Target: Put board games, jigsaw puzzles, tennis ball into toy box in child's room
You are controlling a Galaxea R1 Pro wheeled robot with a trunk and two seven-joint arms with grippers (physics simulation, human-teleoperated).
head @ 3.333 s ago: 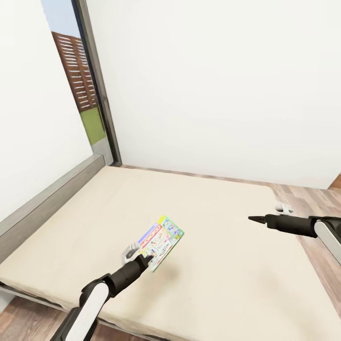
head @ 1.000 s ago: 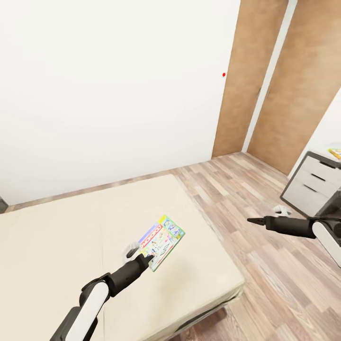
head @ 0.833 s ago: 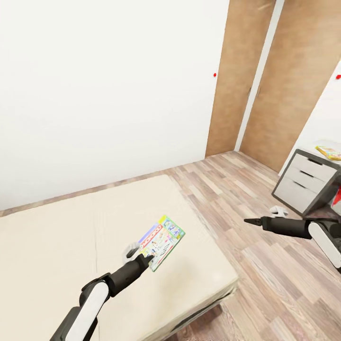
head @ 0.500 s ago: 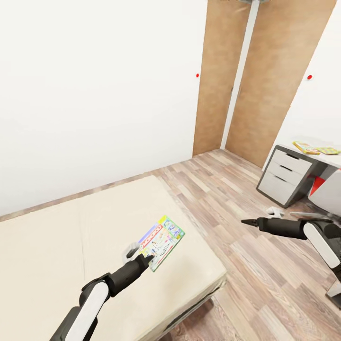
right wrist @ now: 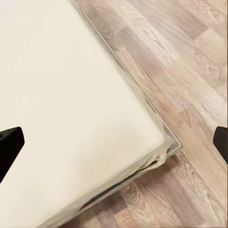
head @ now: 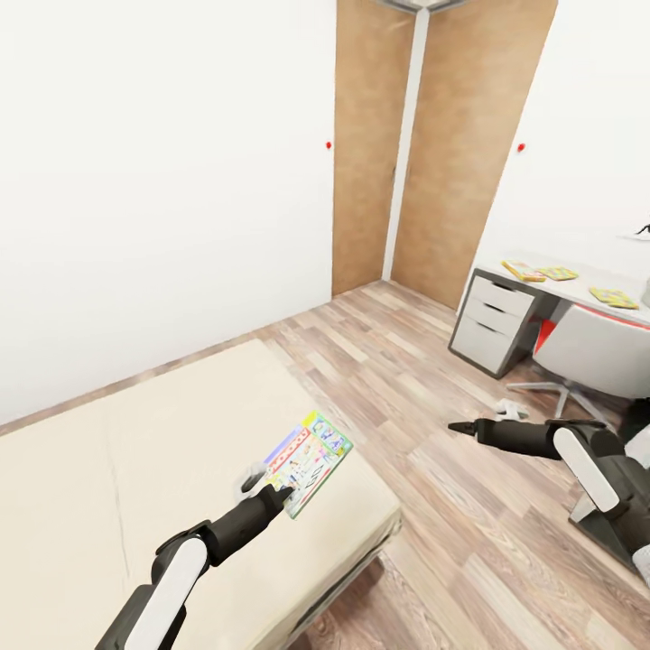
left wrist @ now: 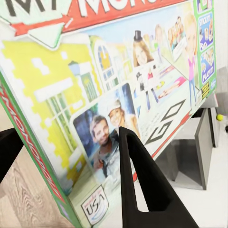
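Observation:
My left gripper (head: pixel 282 490) is shut on the lower edge of a green-edged, white-faced board game (head: pixel 308 461), holding it tilted above the bed (head: pixel 135 469). Up close, the box face (left wrist: pixel 95 85) sits between the black fingers (left wrist: pixel 137 185). At the right stands the table (head: pixel 578 282) with white drawers (head: pixel 492 325). On it lie a flat yellow board game (head: pixel 524 270) and two patterned squares, seemingly the jigsaw puzzles (head: pixel 557 273) (head: pixel 614 297). A tennis ball (left wrist: pixel 219 117) shows far off. My right gripper (head: pixel 456 426) is open over the floor, holding nothing.
A white swivel chair (head: pixel 596 348) stands at the desk, close to my right arm. Wood-plank floor (head: pixel 406 361) runs between bed and desk. The bed corner (right wrist: pixel 156 142) lies below the right gripper. Brown door panels (head: pixel 433 135) fill the far corner.
The whole view has swung right: the bed slid left, and the desk, its toys and the chair came into view. The left gripper keeps its hold on the box; the right arm has shifted a little to the left.

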